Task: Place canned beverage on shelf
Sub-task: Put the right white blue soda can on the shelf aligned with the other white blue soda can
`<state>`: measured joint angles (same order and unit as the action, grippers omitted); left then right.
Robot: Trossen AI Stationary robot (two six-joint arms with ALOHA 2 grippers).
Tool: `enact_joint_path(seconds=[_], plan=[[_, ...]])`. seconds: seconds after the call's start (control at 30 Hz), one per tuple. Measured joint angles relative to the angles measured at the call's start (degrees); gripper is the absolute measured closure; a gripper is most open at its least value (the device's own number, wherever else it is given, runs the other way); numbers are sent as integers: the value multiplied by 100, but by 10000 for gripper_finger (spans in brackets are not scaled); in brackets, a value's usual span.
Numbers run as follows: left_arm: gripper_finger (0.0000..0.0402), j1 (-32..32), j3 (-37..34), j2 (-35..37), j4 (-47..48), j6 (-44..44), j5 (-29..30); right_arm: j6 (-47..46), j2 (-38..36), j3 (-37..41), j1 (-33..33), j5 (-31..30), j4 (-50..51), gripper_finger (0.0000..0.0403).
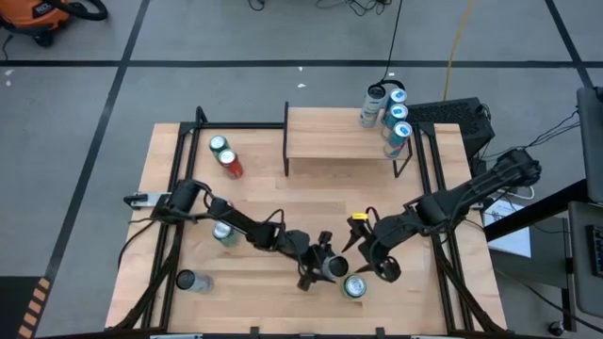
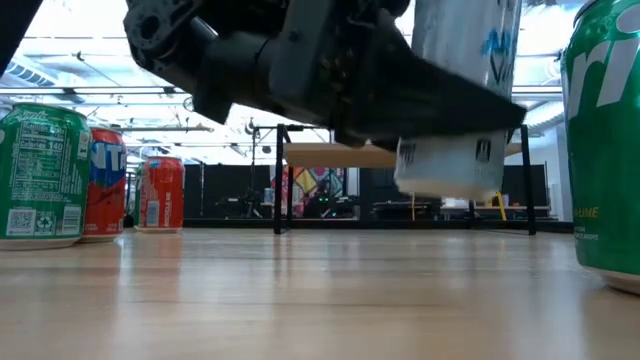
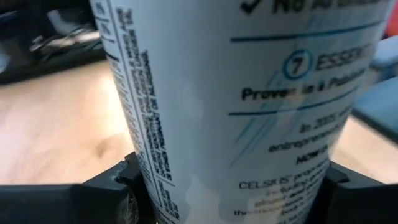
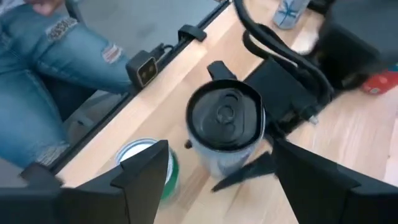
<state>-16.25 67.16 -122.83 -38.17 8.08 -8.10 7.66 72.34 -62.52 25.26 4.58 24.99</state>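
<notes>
White can [image 3: 249, 106] in the left wrist view reads "7 ESSENTI…", "Proven in a Publishe…" and "CELSIUS" (partly cut off, fine print illegible). In the low view, a green can [image 2: 607, 150] at 3 o'clock shows "ri".

shelf [image 1: 339, 132] left part bare, four cans [image 1: 391, 118] crowding right end

Glossy metal can [image 3: 249, 93]; smooth wood table [image 2: 300, 300].

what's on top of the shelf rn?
Four cans at the right end of the shelf: one silver can, three blue-and-white cans. The rest of the plank shows bare in the high view. The space under the plank is hidden.
</notes>
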Motion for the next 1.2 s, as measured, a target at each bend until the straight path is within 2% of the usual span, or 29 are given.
enact_joint_path(seconds=[0.1, 0.2, 0.33, 0.53, 0.77, 0.87, 1.2], plan=[[148, 112, 0, 1, -197, 23, -629, 166, 91, 0, 0, 2, -373, 124], [148, 182, 0, 4, -204, -18, -835, 274, 215, 0, -1, 100, -899, 108], [148, 210, 0, 4, -183, -15, -906, 357, 389, 0, -1, 166, -1060, 75], [148, 214, 0, 4, -185, 5, -1574, 564, 664, 0, -46, 147, -1203, 40], [148, 306, 0, 4, -187, 19, -2120, 840, 845, 0, -55, 173, -1686, 37], [148, 354, 1, 4, -188, -9, -2195, 833, 923, 0, -83, 434, -1747, 41], [148, 406, 2, 9, -203, -17, -2584, 773, 1033, 2, -198, 449, -1707, 50]])
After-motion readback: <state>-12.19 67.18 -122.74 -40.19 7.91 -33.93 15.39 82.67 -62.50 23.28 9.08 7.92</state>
